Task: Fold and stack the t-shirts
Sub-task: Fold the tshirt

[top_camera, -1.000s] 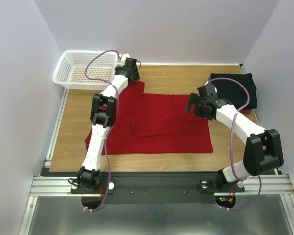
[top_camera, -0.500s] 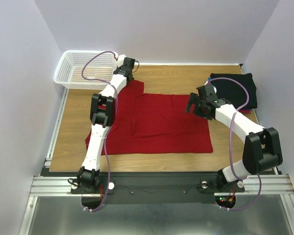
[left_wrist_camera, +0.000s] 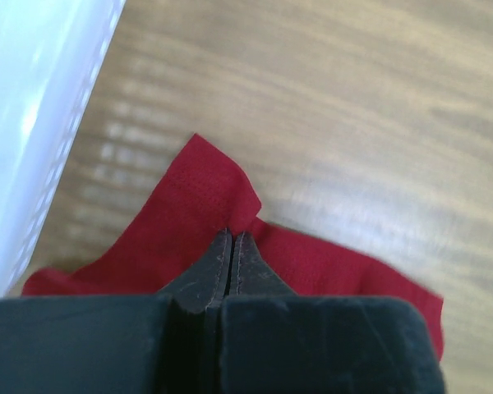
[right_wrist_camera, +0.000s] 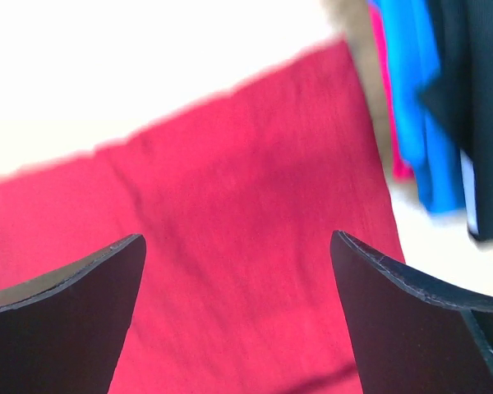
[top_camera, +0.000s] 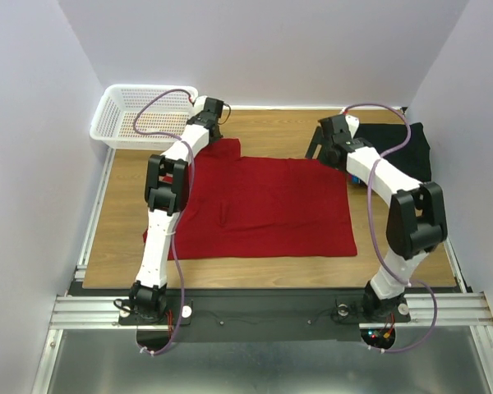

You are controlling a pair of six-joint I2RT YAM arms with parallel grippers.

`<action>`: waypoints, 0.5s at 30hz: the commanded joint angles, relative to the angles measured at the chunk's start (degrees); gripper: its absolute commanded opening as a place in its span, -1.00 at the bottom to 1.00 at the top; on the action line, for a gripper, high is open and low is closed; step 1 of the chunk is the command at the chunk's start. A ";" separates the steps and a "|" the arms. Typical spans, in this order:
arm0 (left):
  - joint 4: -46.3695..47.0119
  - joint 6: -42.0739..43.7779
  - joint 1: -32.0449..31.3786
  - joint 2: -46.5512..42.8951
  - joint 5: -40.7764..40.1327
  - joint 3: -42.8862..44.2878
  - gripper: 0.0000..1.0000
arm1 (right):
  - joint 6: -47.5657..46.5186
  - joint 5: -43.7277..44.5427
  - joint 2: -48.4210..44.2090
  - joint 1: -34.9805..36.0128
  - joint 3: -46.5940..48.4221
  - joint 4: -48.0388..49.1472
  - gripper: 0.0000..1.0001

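A bright red t-shirt (top_camera: 267, 205) lies spread flat on the wooden table. My left gripper (left_wrist_camera: 232, 235) is at its far left sleeve (left_wrist_camera: 201, 205), shut on a pinched fold of the red cloth near the sleeve's edge; in the top view that gripper (top_camera: 214, 131) sits just beside the basket. Over the shirt's far right corner hovers my right gripper (right_wrist_camera: 238, 246), wide open, with red cloth (right_wrist_camera: 246, 213) below it. A stack of folded t-shirts stands at the far right, black (top_camera: 394, 146) on top, with blue (right_wrist_camera: 411, 123) and pink-red (right_wrist_camera: 380, 82) edges showing underneath.
A white lattice basket (top_camera: 103, 125) stands at the far left corner, its wall (left_wrist_camera: 33, 123) close to my left gripper. Bare wood (top_camera: 271, 131) runs behind the red shirt. White walls close in on three sides.
My left gripper has closed on the sleeve after moving slightly. The right arm has swung away from me, from the shirt's right edge to its far right corner.
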 commanded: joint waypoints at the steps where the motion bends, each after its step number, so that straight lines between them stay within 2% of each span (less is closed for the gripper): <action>1: 3.27 2.37 -0.29 -10.38 2.62 -6.89 -1.00 | 1.43 8.56 6.85 -0.05 7.47 1.84 1.00; 11: 6.37 3.96 -0.47 -16.02 2.55 -14.20 -1.00 | 0.29 16.84 20.76 -0.49 20.22 1.58 0.96; 15: 6.72 4.22 -0.47 -17.25 3.07 -15.35 -1.00 | 0.73 17.81 24.63 -1.28 22.08 1.32 0.76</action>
